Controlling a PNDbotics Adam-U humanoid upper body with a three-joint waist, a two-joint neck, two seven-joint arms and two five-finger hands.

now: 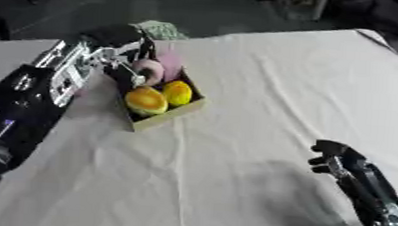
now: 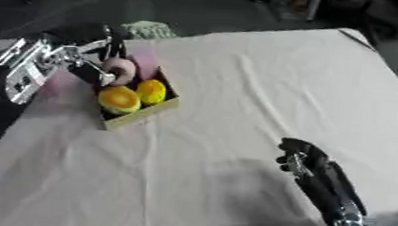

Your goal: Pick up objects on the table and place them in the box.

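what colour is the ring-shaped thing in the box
Pale pink doughnut, at the far end of the box; clearest in the left eye view.

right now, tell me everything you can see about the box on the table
The box is a small, shallow open tray that looks like tan cardboard, with a dark inside. It sits askew on the white tablecloth, toward the left. It holds a pink doughnut, a yellow fruit, an orange-and-yellow round thing and something pink at the back. The left hand reaches in over its far end, at the doughnut.
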